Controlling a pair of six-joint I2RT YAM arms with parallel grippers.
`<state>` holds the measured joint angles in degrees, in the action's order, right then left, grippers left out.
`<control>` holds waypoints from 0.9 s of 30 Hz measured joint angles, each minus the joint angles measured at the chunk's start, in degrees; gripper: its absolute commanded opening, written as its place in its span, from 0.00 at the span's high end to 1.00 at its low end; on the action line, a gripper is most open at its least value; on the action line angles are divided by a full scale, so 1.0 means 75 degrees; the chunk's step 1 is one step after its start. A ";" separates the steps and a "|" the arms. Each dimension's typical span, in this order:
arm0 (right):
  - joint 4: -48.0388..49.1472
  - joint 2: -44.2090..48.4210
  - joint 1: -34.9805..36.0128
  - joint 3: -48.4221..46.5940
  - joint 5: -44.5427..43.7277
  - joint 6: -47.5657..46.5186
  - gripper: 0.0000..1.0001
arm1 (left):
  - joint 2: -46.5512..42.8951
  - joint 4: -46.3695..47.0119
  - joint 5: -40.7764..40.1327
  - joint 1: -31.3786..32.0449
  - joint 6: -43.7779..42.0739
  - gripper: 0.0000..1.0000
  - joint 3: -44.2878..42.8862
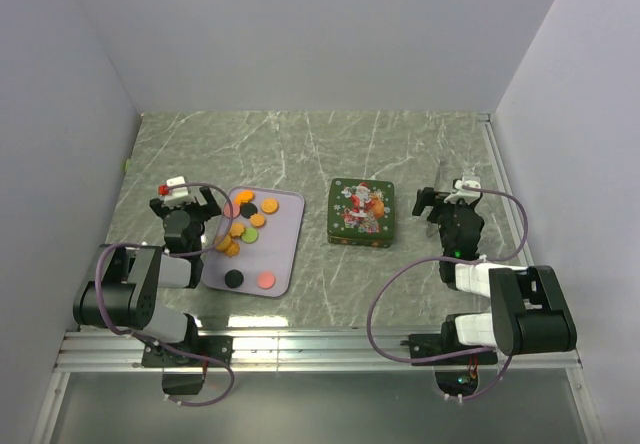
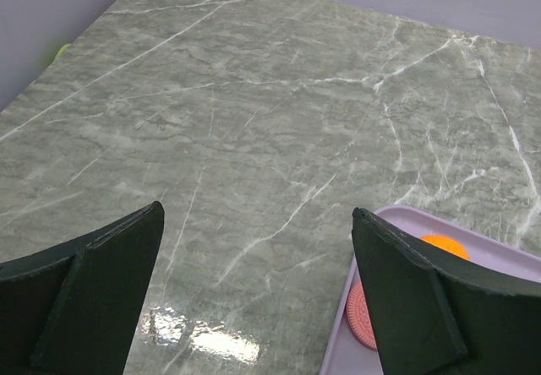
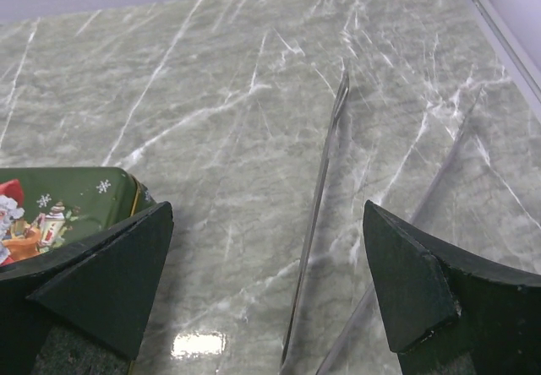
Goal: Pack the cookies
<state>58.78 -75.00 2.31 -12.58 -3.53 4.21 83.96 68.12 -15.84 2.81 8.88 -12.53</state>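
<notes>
Left gripper (image 2: 255, 210) and right gripper (image 3: 266, 209) gape empty above veined green-marble table (image 1: 300, 144) (lilac walls (image 1: 300, 34) around).

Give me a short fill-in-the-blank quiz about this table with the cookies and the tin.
1. The cookies lie on a lavender ____.
2. The lid of the green tin shows a picture of ____.
3. The left end effector and the right end effector are both ____.
4. The metal tongs lie by the ____ end effector.
Missing words: tray; Santa; open; right.
</notes>
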 measured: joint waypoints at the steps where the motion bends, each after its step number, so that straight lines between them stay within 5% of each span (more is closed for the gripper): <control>1: 0.0041 0.0000 0.0000 0.0000 0.0017 0.0000 0.00 | 0.0000 0.0003 0.0000 0.0000 0.0000 0.01 0.0000; 27: 0.0213 0.0000 0.0125 0.0000 -0.0184 -0.0035 0.00 | 0.0140 0.0291 0.0047 -0.0038 -0.0009 0.01 0.0000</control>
<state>60.38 -75.00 3.25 -12.58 -4.91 3.95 85.01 70.30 -15.49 2.52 8.82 -12.53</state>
